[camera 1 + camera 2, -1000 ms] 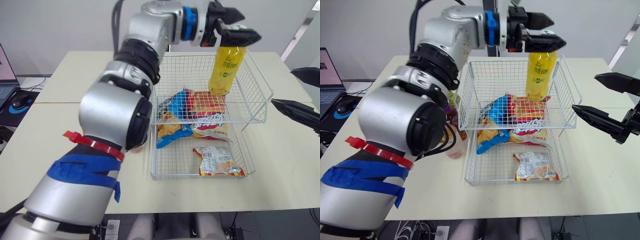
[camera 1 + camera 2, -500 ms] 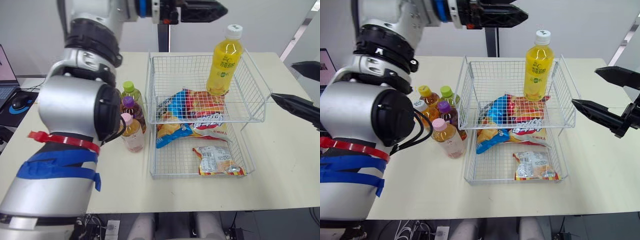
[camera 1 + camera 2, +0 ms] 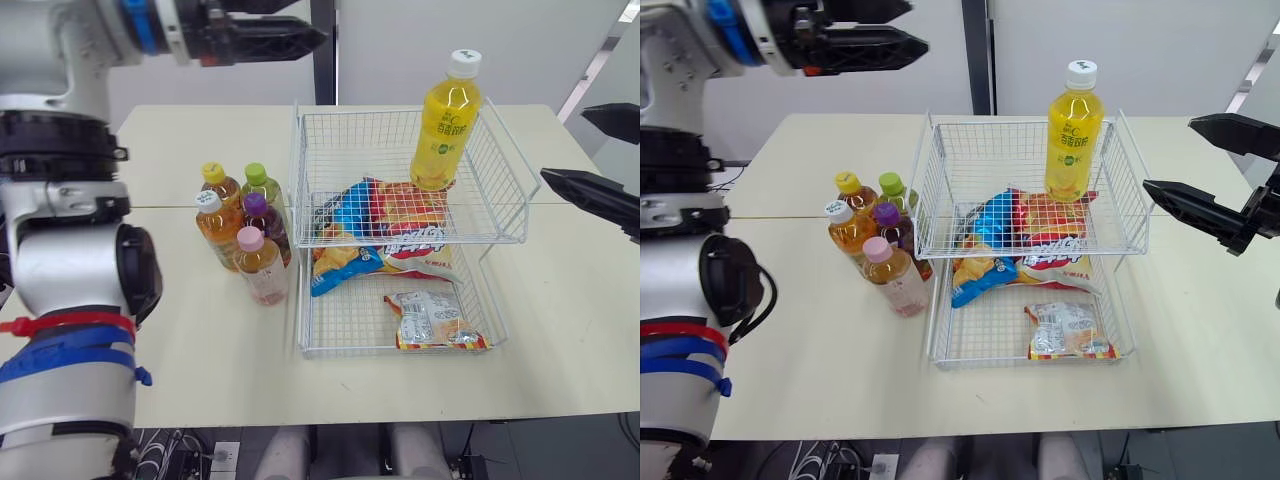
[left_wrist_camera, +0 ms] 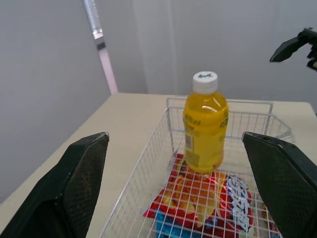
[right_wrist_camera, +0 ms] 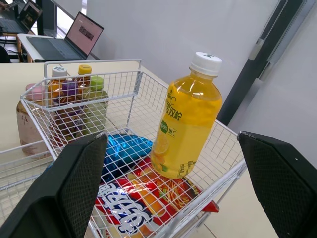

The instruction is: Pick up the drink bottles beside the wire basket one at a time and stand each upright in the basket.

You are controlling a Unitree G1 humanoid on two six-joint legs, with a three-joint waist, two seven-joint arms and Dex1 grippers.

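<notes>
Yellow bottle (image 3: pixel 447 125) stands in the basket (image 3: pixel 380 111). Our left claw (image 3: pixel 919 27) and right claw (image 3: pixel 1168 155) are wide, empty. Next we grab one of the middle-left bottles (image 3: pixel 247 220).

A pale cream table (image 3: pixel 170 150) holds a white wire basket (image 3: pixel 370 112) near its middle. At the basket's 9 o'clock, just beside it, five drink bottles (image 3: pixel 250 228) stand upright in a tight bunch: the yellow-capped bottle (image 3: pixel 222 188), green-capped bottle (image 3: pixel 263 186), white-capped bottle (image 3: pixel 215 226), purple-capped bottle (image 3: pixel 266 218) and, at the bunch's 6 o'clock, the pink-capped bottle (image 3: pixel 262 270).
</notes>
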